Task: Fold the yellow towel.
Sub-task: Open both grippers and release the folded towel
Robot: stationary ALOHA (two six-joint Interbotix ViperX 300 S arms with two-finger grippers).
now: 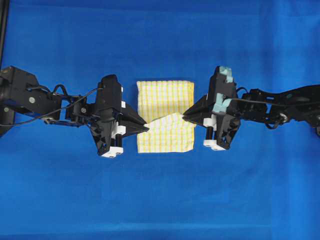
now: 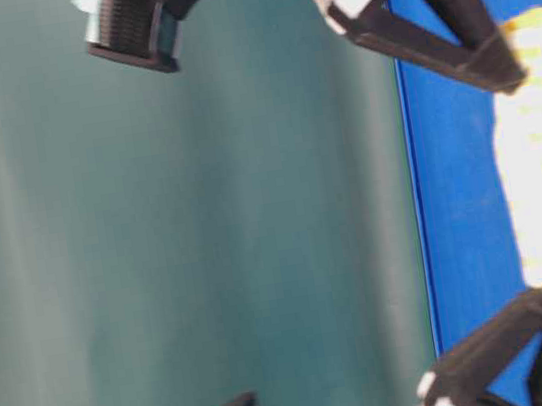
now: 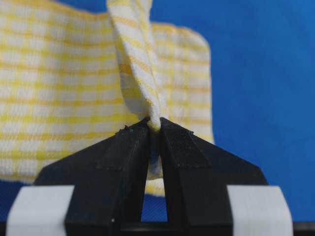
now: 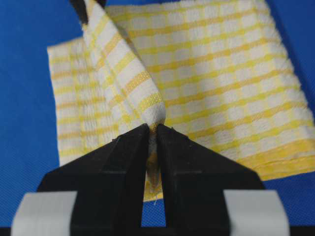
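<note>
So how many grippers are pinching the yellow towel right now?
2. The left gripper is shut on the yellow towel at its left edge, and the right gripper is shut on its right edge. Both hold a raised fold across the towel's middle.

Plain blue table covering (image 1: 160, 200), spread flat across the whole overhead view, edge to edge, smooth apart from faint creases. Fine woven texture shown up close in both wrist views. In the table-level view, turned sideways, covering cut off at a straight edge. Beyond that edge, a blurred dull green wall (image 2: 254, 226), evenly lit, with soft lighter and darker bands running across it. Dark strip (image 1: 3, 30) along the upper left border overhead.
</note>
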